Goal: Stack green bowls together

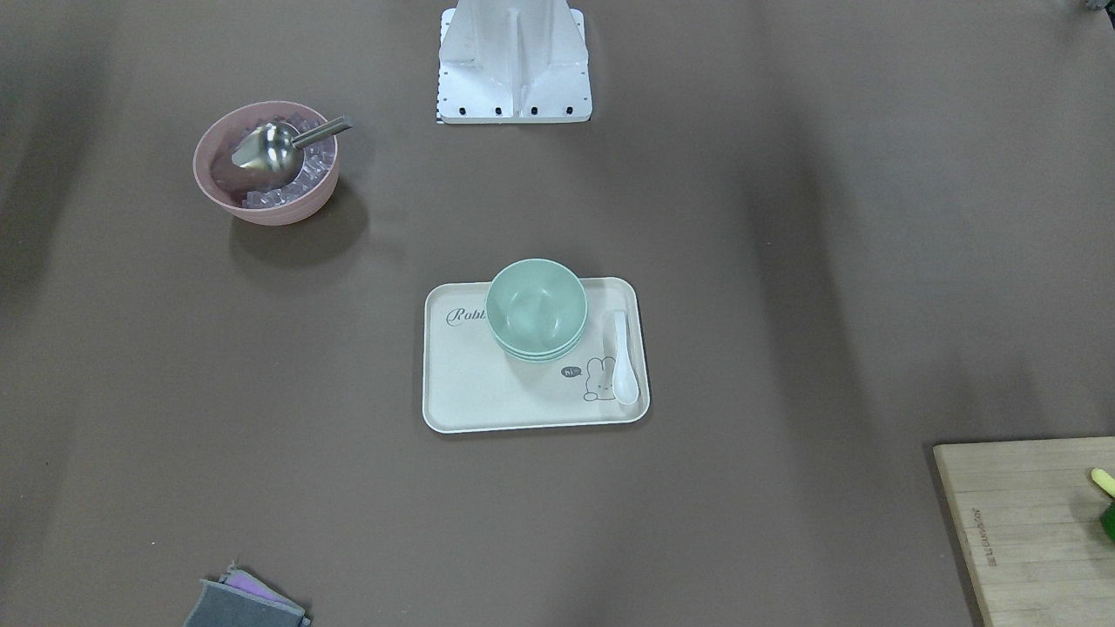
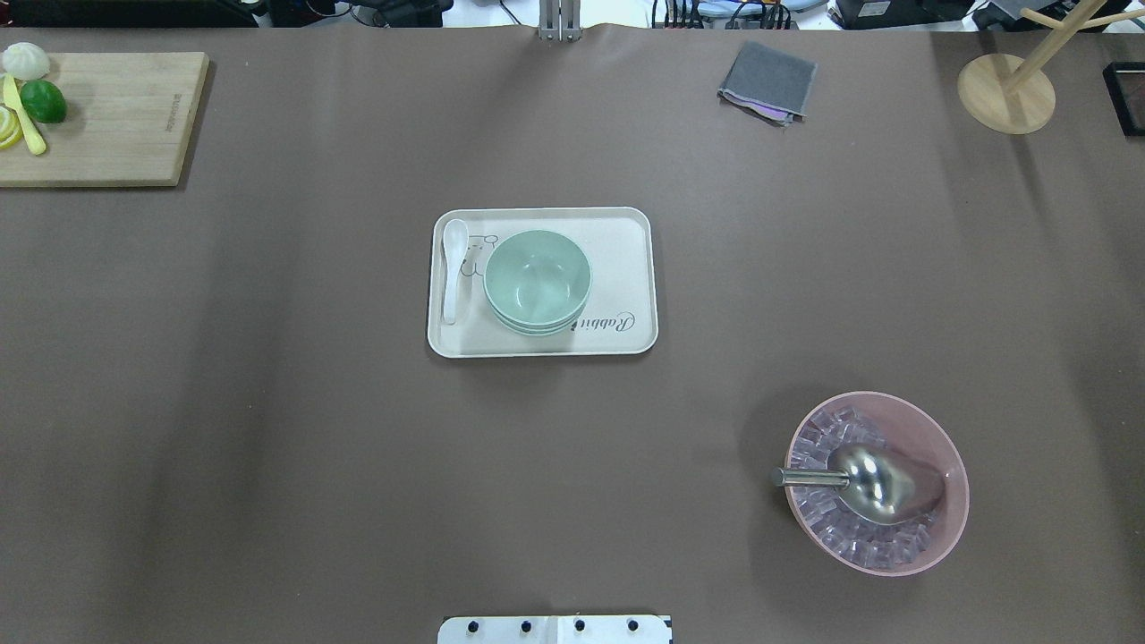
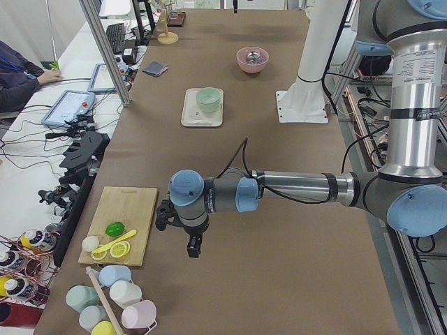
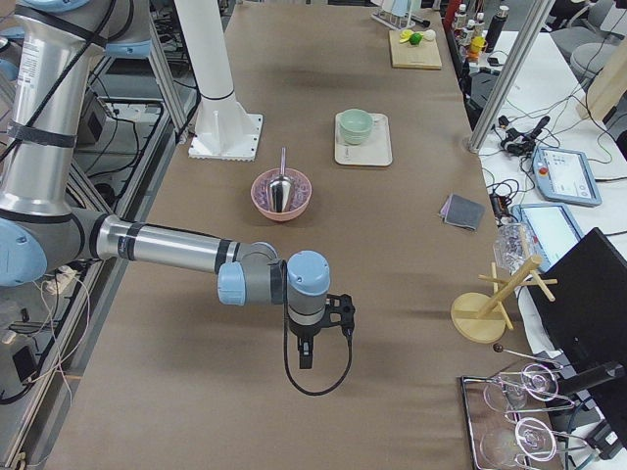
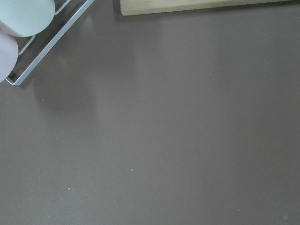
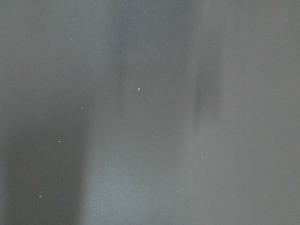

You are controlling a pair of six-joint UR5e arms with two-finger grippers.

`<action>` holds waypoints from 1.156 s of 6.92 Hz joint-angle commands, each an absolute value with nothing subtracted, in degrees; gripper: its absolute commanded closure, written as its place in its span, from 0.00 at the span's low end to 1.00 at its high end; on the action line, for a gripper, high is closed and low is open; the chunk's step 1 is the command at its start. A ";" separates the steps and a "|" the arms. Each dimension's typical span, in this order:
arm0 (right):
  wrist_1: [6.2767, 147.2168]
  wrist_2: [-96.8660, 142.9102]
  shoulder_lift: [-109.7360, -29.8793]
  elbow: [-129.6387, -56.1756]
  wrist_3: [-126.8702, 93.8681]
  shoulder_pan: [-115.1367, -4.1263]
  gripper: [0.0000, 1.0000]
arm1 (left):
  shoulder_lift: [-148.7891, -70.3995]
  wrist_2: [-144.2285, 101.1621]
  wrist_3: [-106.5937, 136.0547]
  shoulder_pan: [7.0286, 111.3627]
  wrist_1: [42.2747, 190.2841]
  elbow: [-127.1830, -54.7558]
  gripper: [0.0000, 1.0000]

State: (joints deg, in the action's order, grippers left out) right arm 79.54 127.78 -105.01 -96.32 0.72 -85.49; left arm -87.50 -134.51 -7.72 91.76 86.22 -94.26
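Green bowls (image 2: 537, 279): nested in one stack on the tray (image 2: 626, 234) at the middle of the tabletop (image 2: 268, 429), a white spoon (image 2: 453, 268) just beside them.
My left fingers (image 3: 193, 246): pointing down above the tabletop's left end, near the cutting board (image 3: 133, 209); I cannot tell their opening.
My right fingers (image 4: 306, 354): pointing down toward the right end, well apart from the pink bowl (image 4: 284, 212); opening likewise unclear.

The three pale, plain green bowls (image 2: 537, 277) sit upright, nested in one stack, on the cream tray (image 2: 626, 259).
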 commanded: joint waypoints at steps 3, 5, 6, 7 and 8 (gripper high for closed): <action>76.82 127.88 -104.94 -95.89 0.70 -85.43 0.00 | -87.71 -134.47 -7.73 91.76 86.31 -94.22 0.02; 76.82 127.88 -104.94 -95.89 0.70 -85.43 0.00 | -87.63 -134.56 -7.39 91.76 86.31 -94.22 0.02; 76.82 127.88 -104.94 -95.98 0.70 -85.52 0.00 | -87.63 -134.56 -7.38 91.76 86.31 -94.22 0.02; 76.82 127.88 -104.94 -95.98 0.70 -85.52 0.00 | -87.71 -134.56 -7.38 91.76 86.31 -94.22 0.02; 76.82 127.88 -104.94 -95.89 0.70 -85.43 0.00 | -87.98 -134.56 -7.47 91.76 86.31 -94.22 0.02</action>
State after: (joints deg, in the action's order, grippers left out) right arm 76.82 127.88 -104.94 -95.95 0.70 -85.49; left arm -87.76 -134.56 -7.41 91.76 86.31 -94.22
